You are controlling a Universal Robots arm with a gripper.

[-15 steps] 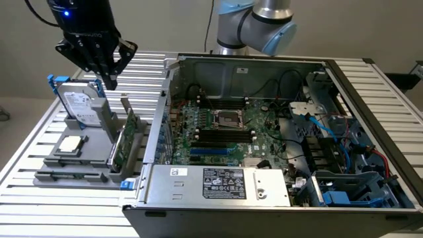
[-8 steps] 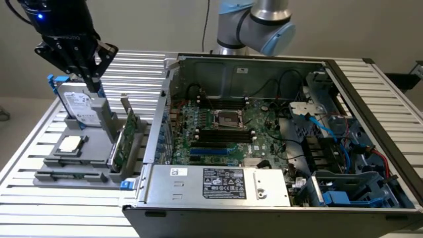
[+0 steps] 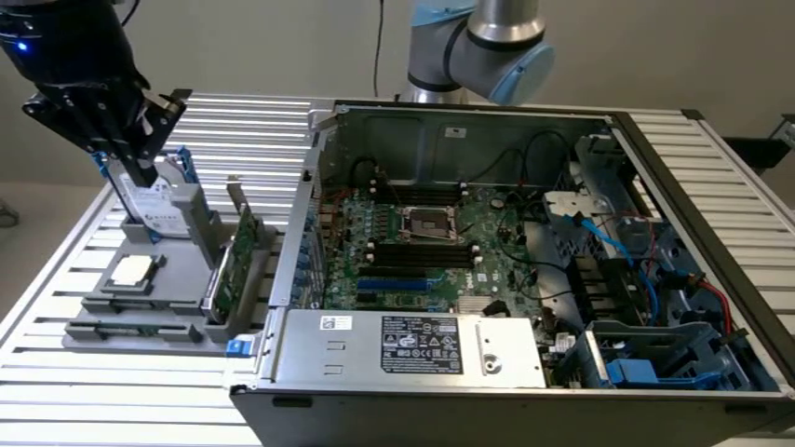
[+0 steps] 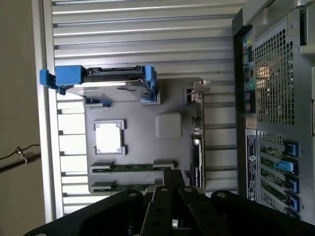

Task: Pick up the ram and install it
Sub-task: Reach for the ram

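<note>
The ram is a thin dark-green stick lying flat in a slot of the grey parts tray; a second stick lies in the slot beside it. In the exterior view the ram sits at the tray's near edge. My black gripper hangs above the tray at the exterior view's left, close to the upright hard drive. Its fingers are shut together with nothing between them, pointing down over the tray near the ram slots.
On the tray also stand a hard drive in a blue caddy, a square silver processor and an upright green expansion card. The open computer case lies at the exterior view's right, black memory slots beside its processor socket.
</note>
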